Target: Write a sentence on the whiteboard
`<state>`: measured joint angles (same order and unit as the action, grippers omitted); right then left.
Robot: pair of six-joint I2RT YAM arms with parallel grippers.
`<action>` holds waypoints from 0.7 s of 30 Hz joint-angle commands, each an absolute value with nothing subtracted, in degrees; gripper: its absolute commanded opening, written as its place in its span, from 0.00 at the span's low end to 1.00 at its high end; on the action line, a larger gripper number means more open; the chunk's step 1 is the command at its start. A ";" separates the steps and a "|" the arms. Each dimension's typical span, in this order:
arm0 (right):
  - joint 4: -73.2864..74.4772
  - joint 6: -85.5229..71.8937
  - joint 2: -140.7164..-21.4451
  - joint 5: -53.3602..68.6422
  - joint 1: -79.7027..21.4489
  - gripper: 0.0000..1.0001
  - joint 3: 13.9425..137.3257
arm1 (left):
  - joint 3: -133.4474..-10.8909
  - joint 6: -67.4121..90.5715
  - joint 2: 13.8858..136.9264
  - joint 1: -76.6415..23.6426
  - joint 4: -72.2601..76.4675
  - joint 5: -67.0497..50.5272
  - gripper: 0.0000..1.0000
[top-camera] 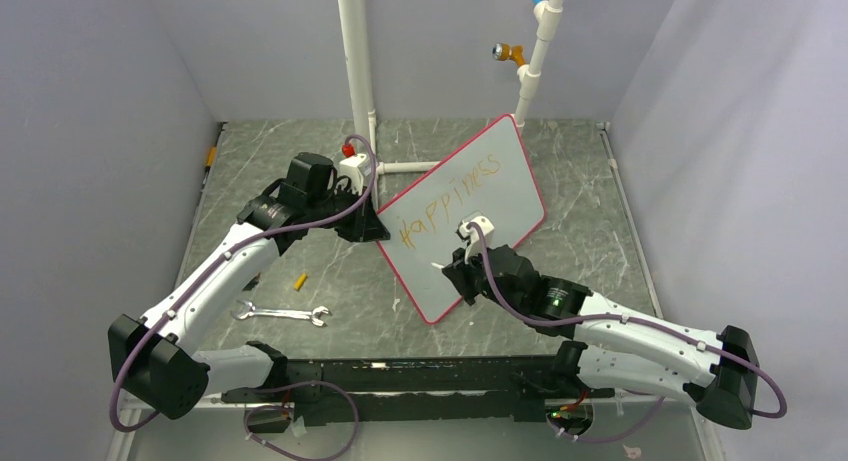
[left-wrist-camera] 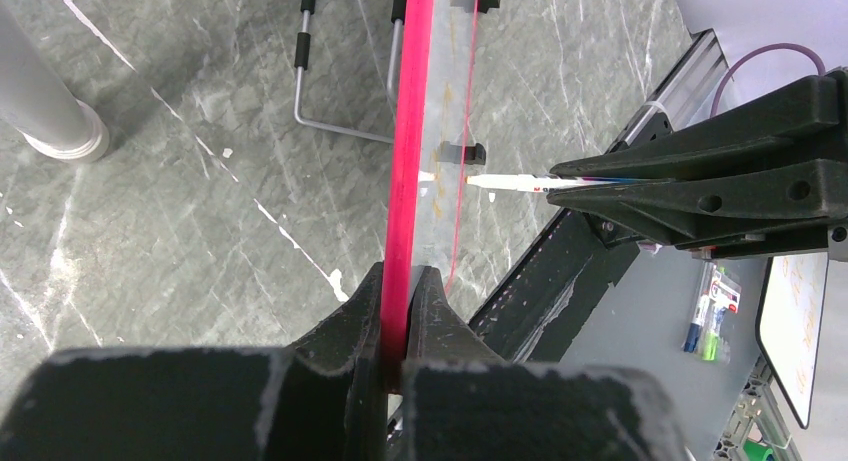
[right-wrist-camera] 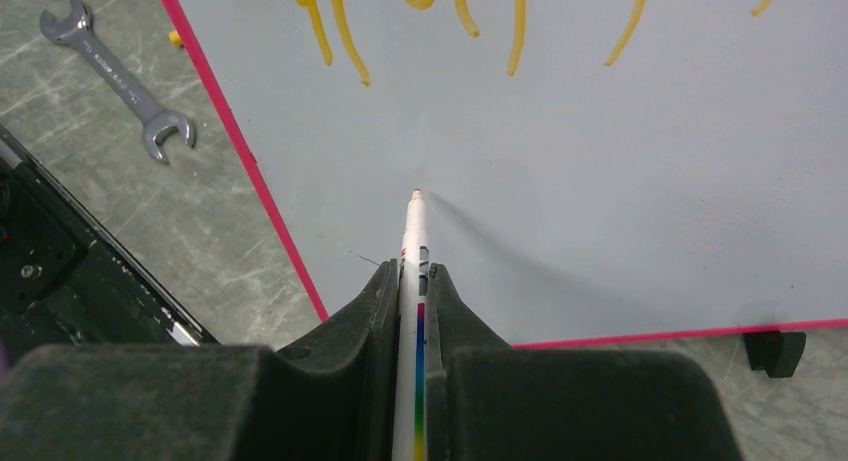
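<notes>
The whiteboard [top-camera: 515,209] with its red-pink frame stands tilted at mid-table. One line of orange-yellow lettering [top-camera: 450,199] reads "Happiness"; its letter bottoms show in the right wrist view [right-wrist-camera: 340,31]. My left gripper [top-camera: 372,227] is shut on the board's left frame edge [left-wrist-camera: 410,131], which runs between the jaws [left-wrist-camera: 398,311]. My right gripper [top-camera: 457,273] is shut on a white marker [right-wrist-camera: 412,241] with a rainbow stripe. Its orange tip [right-wrist-camera: 416,194] is at or just off the blank board below the lettering. The marker also shows in the left wrist view [left-wrist-camera: 510,182].
A steel wrench [top-camera: 283,313] and a small yellow cap [top-camera: 300,280] lie on the table left of the board. White pipe posts [top-camera: 358,71] stand behind it. The board's wire stand [left-wrist-camera: 330,129] and black feet [right-wrist-camera: 775,351] rest on the table. A black rail [top-camera: 400,376] runs along the near edge.
</notes>
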<state>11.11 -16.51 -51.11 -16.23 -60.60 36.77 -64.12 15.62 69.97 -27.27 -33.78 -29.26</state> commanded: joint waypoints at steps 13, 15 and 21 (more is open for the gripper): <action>6.01 -14.69 -50.34 -18.45 -60.97 0.00 35.78 | -62.86 2.58 71.89 -26.78 -37.27 -8.79 0.00; 5.89 -14.53 -50.54 -18.54 -60.97 0.00 35.97 | -62.91 2.56 71.98 -26.77 -37.27 -8.70 0.00; 5.66 -14.42 -50.99 -18.70 -60.99 0.00 35.87 | -62.90 2.59 71.99 -26.76 -37.34 -8.53 0.00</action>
